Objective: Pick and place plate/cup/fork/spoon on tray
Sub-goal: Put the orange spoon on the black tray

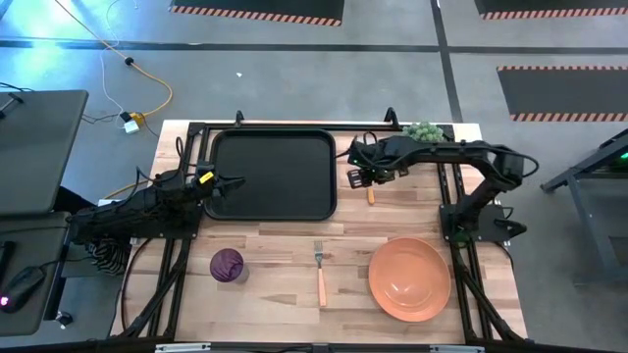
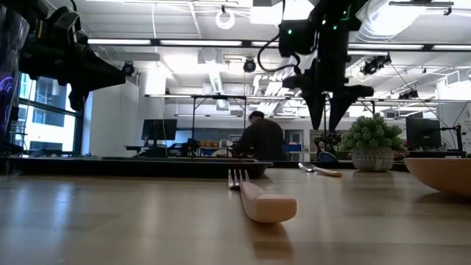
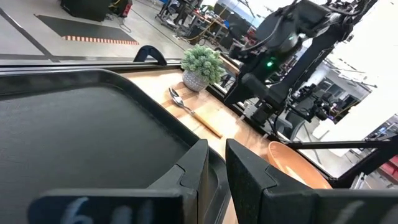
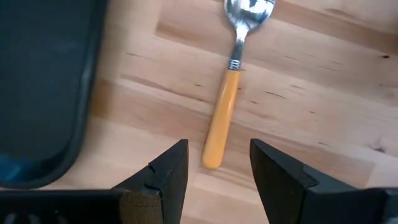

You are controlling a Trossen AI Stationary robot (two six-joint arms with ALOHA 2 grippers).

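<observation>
The black tray lies at the table's far middle. The spoon lies on the wood just right of it, bowl toward the far edge. My right gripper hovers open above the spoon's orange handle, its fingers on either side of the handle's end and clear of it. In the low view it hangs well above the spoon. My left gripper is shut and empty over the tray's left part. The fork, the orange plate and the purple cup rest on the table's near part.
A small potted plant stands at the far right corner, behind the right arm. Bare wood lies between the tray and the near row of cup, fork and plate. A person sits in the room beyond the table.
</observation>
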